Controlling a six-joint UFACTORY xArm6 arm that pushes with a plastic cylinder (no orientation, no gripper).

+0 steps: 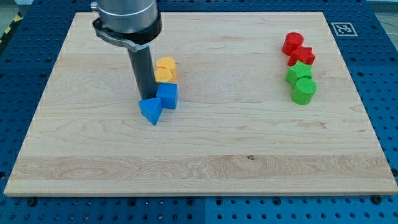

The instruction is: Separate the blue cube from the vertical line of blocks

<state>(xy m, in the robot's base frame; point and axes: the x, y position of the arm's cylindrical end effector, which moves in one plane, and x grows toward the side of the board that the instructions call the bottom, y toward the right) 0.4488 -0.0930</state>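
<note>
Sitting at the left side of the blue cube [168, 96], my tip [147, 99] is resting on the bench [205, 149] right where the cube meets the blue triangular block [150, 111] below it. No jaws are fitted on this arm, only the rod, so nothing is being pinched or spread; the tip is only pushing. The cube is lying toward the view's left of the bench, third in a short column: two yellow blocks [165, 69] are stacked above it toward the view's top, their shapes hard to make out, and the triangular one is touching its lower left corner.

What is worrying me is how tightly these pieces are sitting together. Pushing toward the view's right from here, the tip is likely catching the triangular block as well, dragging both blues off together rather than splitting them. Pushing upward would be shoving the cube into the lower yellow block and carrying the whole column along. A glancing contact on the cube's corner could also be spinning it instead of sliding it, leaving it touching its neighbours.

Well apart at the view's right, two red blocks [297, 48] and two green blocks [301, 81] are standing in their own column, in no danger.
</note>
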